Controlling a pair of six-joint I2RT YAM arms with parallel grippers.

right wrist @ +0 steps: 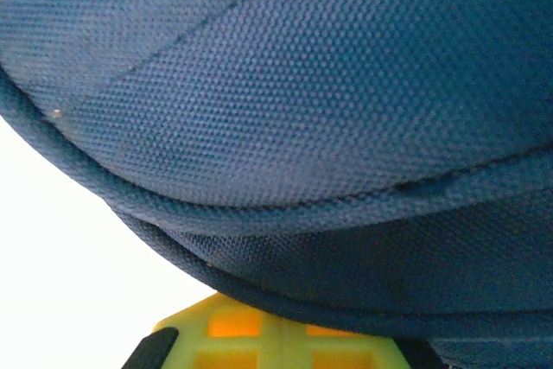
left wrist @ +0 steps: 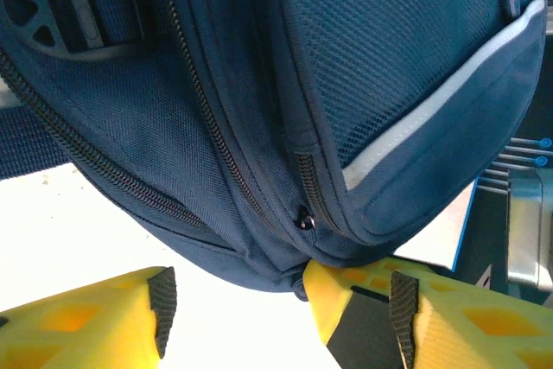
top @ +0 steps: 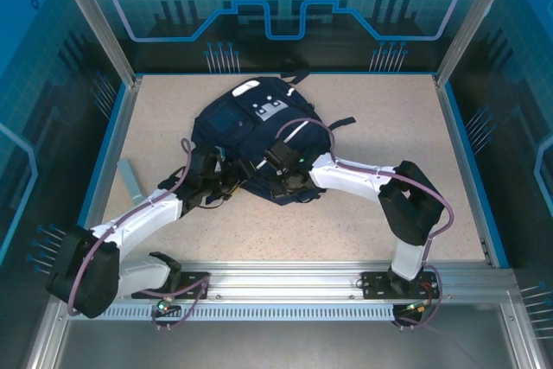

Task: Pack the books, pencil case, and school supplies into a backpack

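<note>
The large navy backpack (top: 251,131) lies flat in the middle of the table, its top loop pointing away from me. My left gripper (top: 223,183) is at its near left edge. In the left wrist view this gripper (left wrist: 281,304) is open, nothing sits between the pads, and my right gripper's finger touches the backpack's rim below a zipper pull (left wrist: 305,222). My right gripper (top: 289,181) is shut at the near middle edge. Backpack fabric (right wrist: 285,110) drapes over its yellow finger (right wrist: 259,339) and hides the tips. The books, pencil case and school supplies are out of view.
A flat grey strip (top: 131,181) lies on the table at the left, near the blue side wall (top: 104,153). An aluminium rail (top: 285,283) runs along the near edge. Bare tabletop (top: 406,127) stretches to the right of the backpack.
</note>
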